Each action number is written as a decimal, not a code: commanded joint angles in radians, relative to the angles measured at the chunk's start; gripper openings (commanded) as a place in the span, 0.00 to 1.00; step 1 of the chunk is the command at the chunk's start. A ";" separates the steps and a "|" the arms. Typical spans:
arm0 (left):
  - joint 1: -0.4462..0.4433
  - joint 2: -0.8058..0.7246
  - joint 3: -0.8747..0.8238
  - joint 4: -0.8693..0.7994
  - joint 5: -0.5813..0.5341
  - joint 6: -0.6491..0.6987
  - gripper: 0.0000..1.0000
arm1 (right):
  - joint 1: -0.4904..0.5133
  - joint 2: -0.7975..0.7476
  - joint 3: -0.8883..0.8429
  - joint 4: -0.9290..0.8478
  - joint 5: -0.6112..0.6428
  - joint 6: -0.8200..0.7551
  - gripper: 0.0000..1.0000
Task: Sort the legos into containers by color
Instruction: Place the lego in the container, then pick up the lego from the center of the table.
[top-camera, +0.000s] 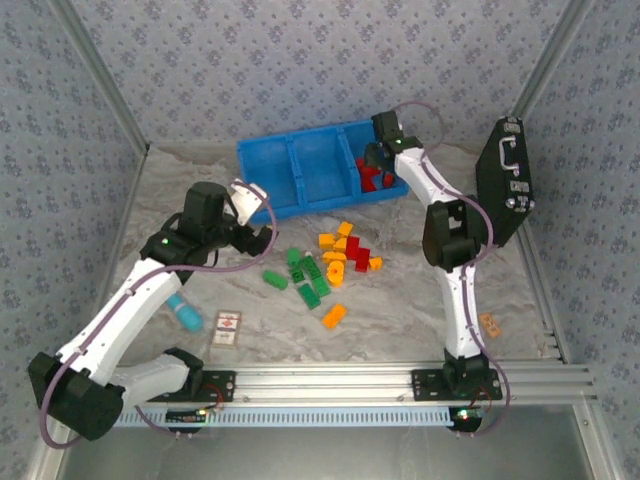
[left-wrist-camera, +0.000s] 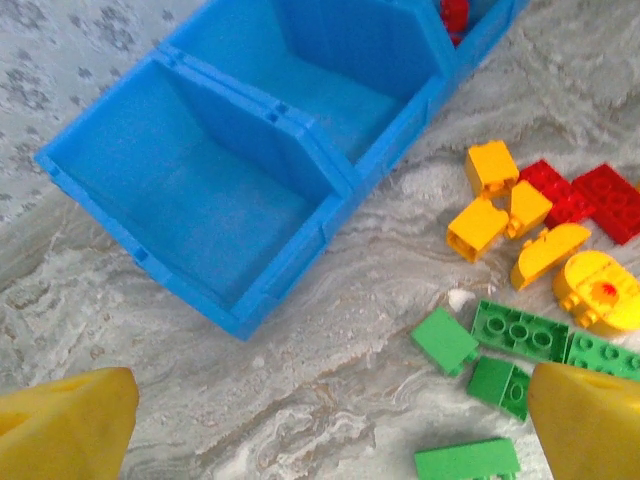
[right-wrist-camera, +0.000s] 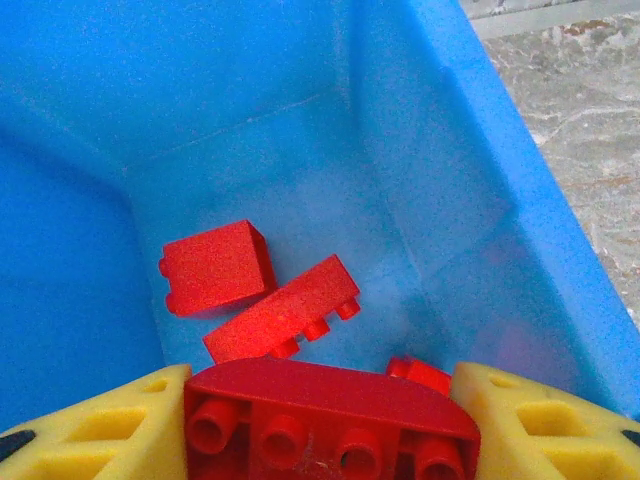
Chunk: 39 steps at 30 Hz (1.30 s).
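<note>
Right hand (top-camera: 379, 153): hangs over the end compartment of the bright blue three-compartment plastic bin (top-camera: 290, 208), its yellow fingers opening around a long red studded plastic brick (right-wrist-camera: 330, 400). Directly below that hand, on the compartment floor, lie two loose red bricks (right-wrist-camera: 215, 268), with part of a third at the near edge.

Left hand (left-wrist-camera: 325, 430): fingers apart with nothing between them, hovering above the tabletop (left-wrist-camera: 300, 400). Ahead of it, the other two compartments are bare inside.

Progress, as judged: early. A few reds are binned and one more looks ready to drop. No green or orange-yellow piece is in the bin.

Left to do: the loose pile of bricks (top-camera: 335, 262) to the right of the left hand. Green bricks (left-wrist-camera: 515, 330) lie closest to it, orange-yellow ones (left-wrist-camera: 475, 225) beyond, and flat red bricks (left-wrist-camera: 600, 200) farthest.

In the way: those reds touch orange pieces, so a clean pinch looks tight. A light-blue cylinder (top-camera: 185, 315) and a small printed card (top-camera: 228, 328) sit behind the left hand, apart from the pile. A black case with metal handle (top-camera: 505, 180) stands beside the right arm.
</note>
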 joint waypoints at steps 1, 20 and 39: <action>0.007 0.008 0.048 -0.046 0.003 0.041 1.00 | 0.012 0.004 0.049 -0.048 0.013 -0.005 0.62; -0.020 -0.204 0.019 -0.004 0.123 -0.020 1.00 | 0.038 -0.439 -0.443 0.069 -0.049 -0.007 0.77; -0.028 -0.466 -0.067 -0.097 0.139 -0.150 1.00 | 0.276 -1.118 -1.307 0.017 -0.097 0.383 0.67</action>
